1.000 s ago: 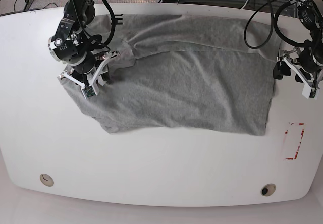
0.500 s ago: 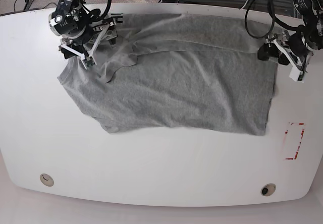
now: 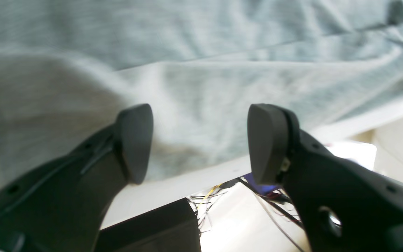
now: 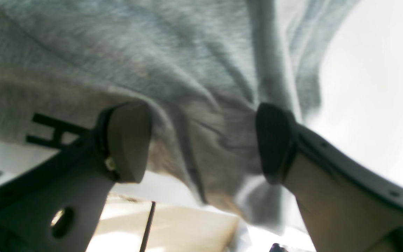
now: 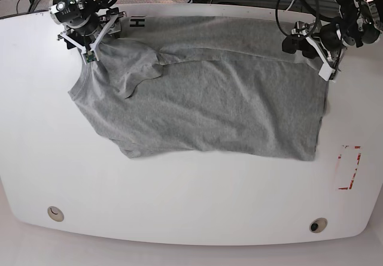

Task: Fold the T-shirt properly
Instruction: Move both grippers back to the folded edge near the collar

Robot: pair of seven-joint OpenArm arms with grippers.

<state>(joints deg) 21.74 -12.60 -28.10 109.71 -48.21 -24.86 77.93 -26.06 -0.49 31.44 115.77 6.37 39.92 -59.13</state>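
The grey T-shirt (image 5: 209,92) lies spread and wrinkled across the far half of the white surface (image 5: 179,200), one layer folded over along its far edge — dark lettering shows at the far corner near the right arm. The right pincer (image 4: 201,143) hangs over that corner with its jaws apart, nothing between them. The left pincer (image 3: 199,143) stands less wide over the opposite far edge — cloth below it, none gripped.

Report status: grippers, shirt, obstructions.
Left gripper and right gripper: jaws open, nothing held, over far edge. T-shirt spread flat, partly folded. No obstruction visible.
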